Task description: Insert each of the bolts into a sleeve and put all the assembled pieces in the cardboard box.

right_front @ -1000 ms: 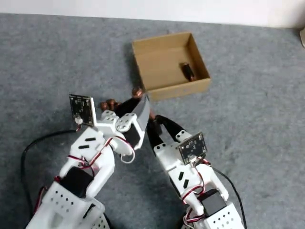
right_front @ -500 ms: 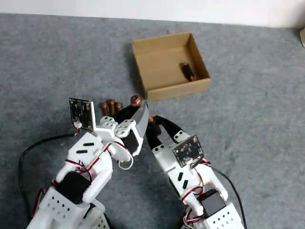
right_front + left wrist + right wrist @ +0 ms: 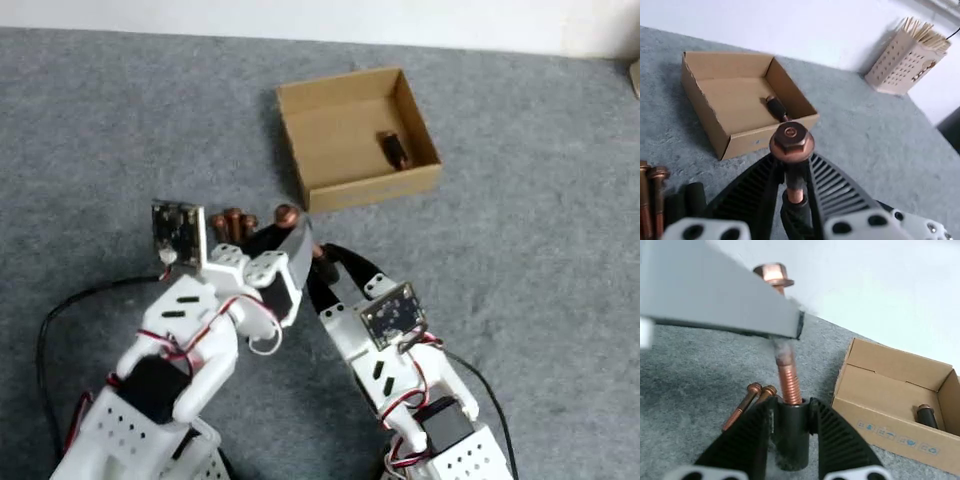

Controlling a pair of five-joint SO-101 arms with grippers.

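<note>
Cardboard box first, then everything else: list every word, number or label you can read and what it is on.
On the cardboard box, outer wall: a row of small blue marks, too blurred to read.
On the head of the bolt: no readable marking.
Nothing else here carries legible text.

Shiny copper-toned metal bolt (image 3: 791, 141); matt black sleeve (image 3: 790, 427); matt brown cardboard box (image 3: 370, 188); rough grey cloth table cover (image 3: 540, 260).
</note>
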